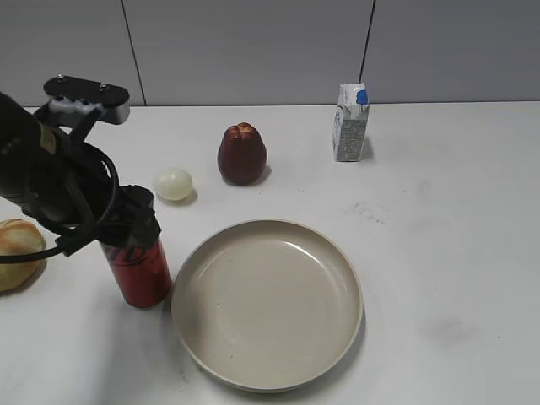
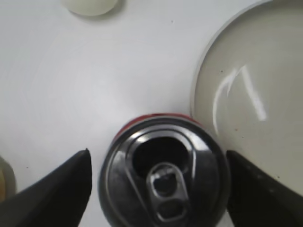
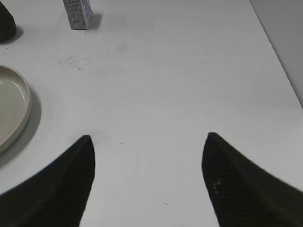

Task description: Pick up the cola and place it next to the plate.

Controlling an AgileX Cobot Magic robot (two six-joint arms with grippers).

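The cola (image 1: 142, 272) is a red can that stands upright on the white table, just left of the plate (image 1: 270, 304). The left wrist view looks down on its silver pull-tab top (image 2: 163, 170), with the plate's rim (image 2: 246, 94) close on its right. My left gripper (image 2: 158, 182) is open. Its fingers straddle the can's upper part (image 1: 128, 226), with a thin gap showing on the left side. My right gripper (image 3: 149, 142) is open and empty over bare table, right of the plate's edge (image 3: 12, 109). It is outside the exterior view.
A dark red pear-shaped fruit (image 1: 242, 154) and a pale round ball (image 1: 174, 184) lie behind the can. A small carton (image 1: 350, 123) stands at the back right. A yellowish round item (image 1: 17, 249) lies at the left edge.
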